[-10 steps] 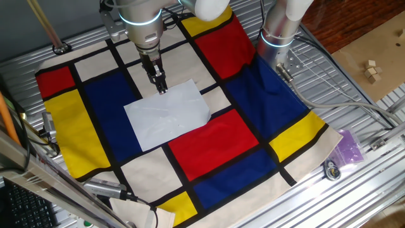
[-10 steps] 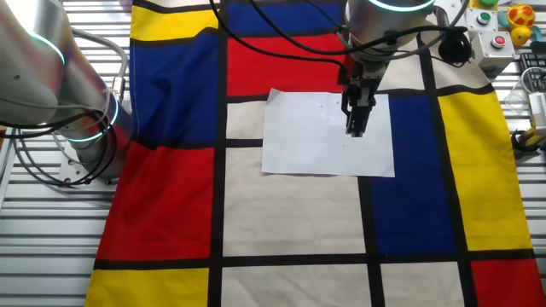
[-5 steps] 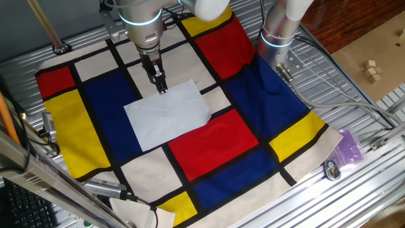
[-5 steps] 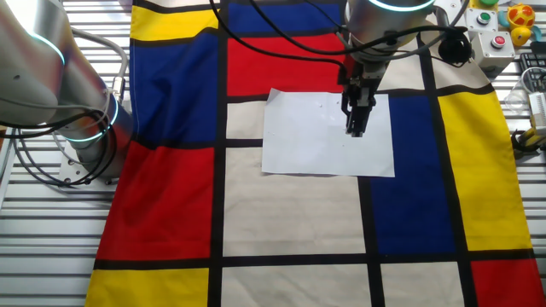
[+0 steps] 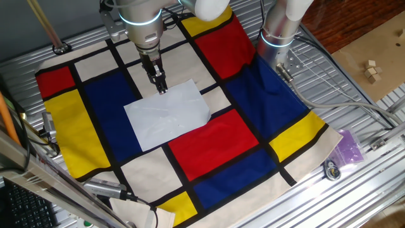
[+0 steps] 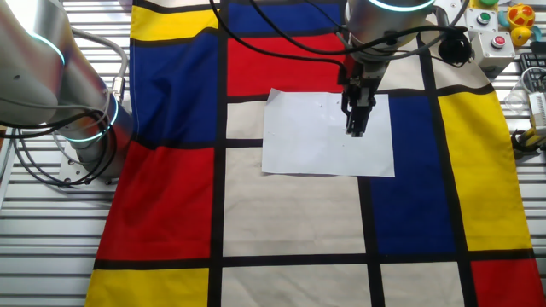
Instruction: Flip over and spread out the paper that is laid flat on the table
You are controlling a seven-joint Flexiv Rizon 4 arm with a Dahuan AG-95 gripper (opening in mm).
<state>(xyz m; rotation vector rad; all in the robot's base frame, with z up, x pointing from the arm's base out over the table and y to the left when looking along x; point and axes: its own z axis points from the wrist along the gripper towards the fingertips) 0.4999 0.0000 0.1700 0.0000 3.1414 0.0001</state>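
Ribbed silver table (image 5: 354, 183) (image 6: 34, 239) carries a colour-block cloth (image 5: 221, 145) (image 6: 171, 196) of red, blue, yellow and cream panels split by black lines; the cloth bunches up against the arm's base column (image 5: 278, 38) (image 6: 81, 111). Arm reaches over the cloth from that base, wrist pointing straight down, gripper (image 5: 162, 88) (image 6: 356, 130) vertical with its tips well above the paper (image 5: 168, 114) (image 6: 327, 134). Fingers are open, neither pinching the sheet nor touching it. Paper lies flat, white, slightly crinkled, mostly on a cream block and overlapping the blue block and black lines beside it. In one fixed view the tips appear at the sheet's far edge near its middle; in the other fixed view they appear inside the sheet, toward its right side. Nothing lies on the sheet. Cables (image 6: 401, 38) loop off the wrist above the cloth. Off the cloth: button box (image 6: 495, 30) with green, red and yellow buttons at one table corner, purple bag (image 5: 349, 147) and small round metal part (image 5: 331, 170) on the bare ribs, wooden blocks (image 5: 371, 69) on the floor beyond the table, well clear of the work area.
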